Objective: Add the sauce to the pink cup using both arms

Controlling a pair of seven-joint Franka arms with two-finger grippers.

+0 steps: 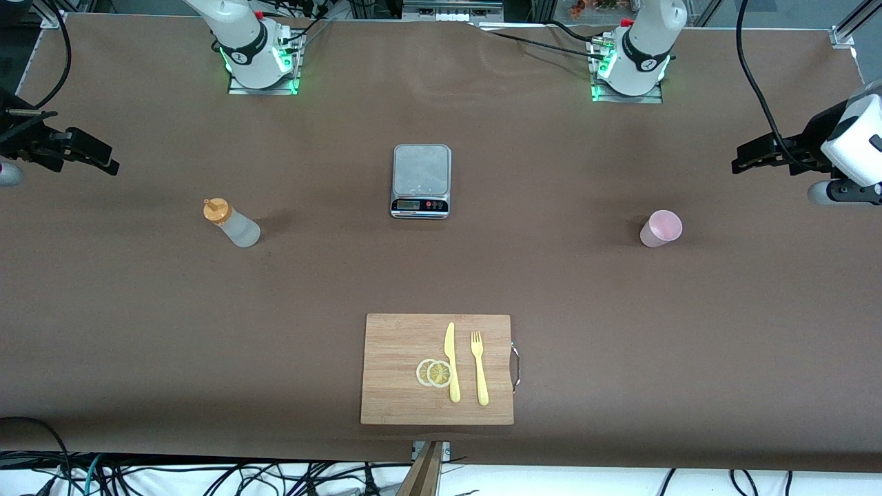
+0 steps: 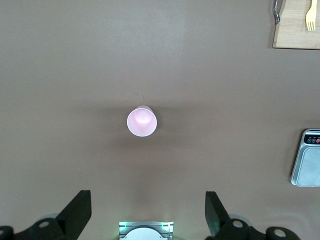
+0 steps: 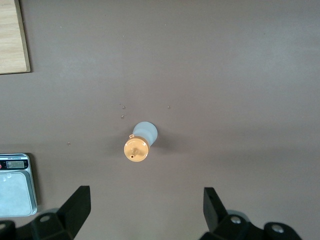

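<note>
— Why hung so high and so wide apart? Left gripper point(image 2: 145, 212), black fingers spread wide, holding nothing, poised straight above the small pale pink plastic tumbler point(image 2: 142, 121) at the left arm's end of the brown table point(image 1: 551, 275).

— Probably for a clear look before any descent. Same on the other arm: right gripper point(image 3: 145, 210), fingers equally wide and empty, up over the frosted-white squeeze bottle with the orange nozzle cap point(image 3: 139, 143).

— Both standing upright, untouched?

— Upright, yes; well below each gripper, nothing touching either. Tumbler mouth up, ready to receive.

— And the silver kitchen scale point(image 1: 421, 180)?

— Between the two grippers, bare on top. Likely meant as the meeting spot, though only a guess. Nothing started yet.
</note>
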